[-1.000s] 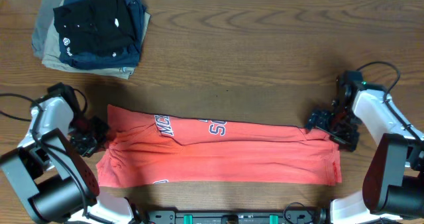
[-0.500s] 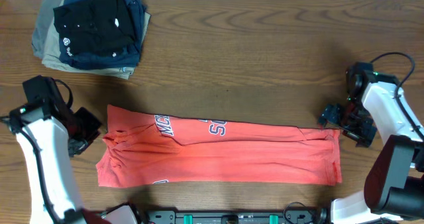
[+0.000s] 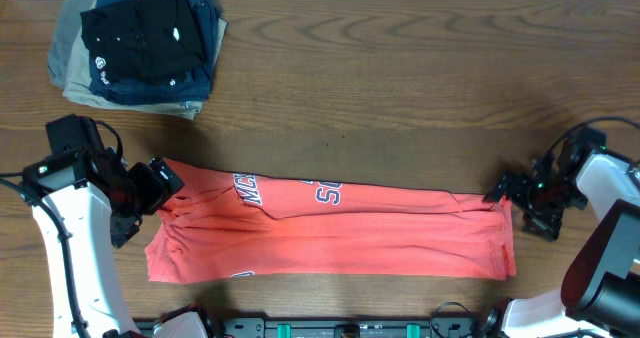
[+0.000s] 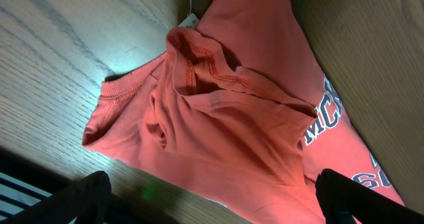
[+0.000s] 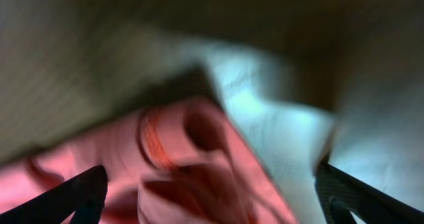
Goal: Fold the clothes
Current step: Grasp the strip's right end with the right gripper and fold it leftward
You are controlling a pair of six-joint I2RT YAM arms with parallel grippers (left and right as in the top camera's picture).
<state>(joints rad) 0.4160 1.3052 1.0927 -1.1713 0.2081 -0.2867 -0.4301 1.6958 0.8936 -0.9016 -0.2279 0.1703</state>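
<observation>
The coral-red short-sleeved cotton T-shirt with navy, white-edged block lettering (image 3: 330, 233) lies folded into 1 long band across the near part of the brown wood-grain surface (image 3: 400, 88). Its lettering is partly tucked under a fold. The left end effector (image 3: 158, 185) hangs at the band's left end, above bunched, stitched hems. In the left wrist view its 2 fingers stand wide apart, with nothing between them but cloth lying loose on the surface below. The right end effector (image 3: 515, 193) sits just beside the band's right end. Its wrist view is blurred, yet the 2 dark fingertips show at opposite corners, spread wide and holding nothing. A stack of folded garments (image 3: 140, 43) — black and navy on top of khaki — rests at the far left corner, well apart from the T-shirt.
</observation>
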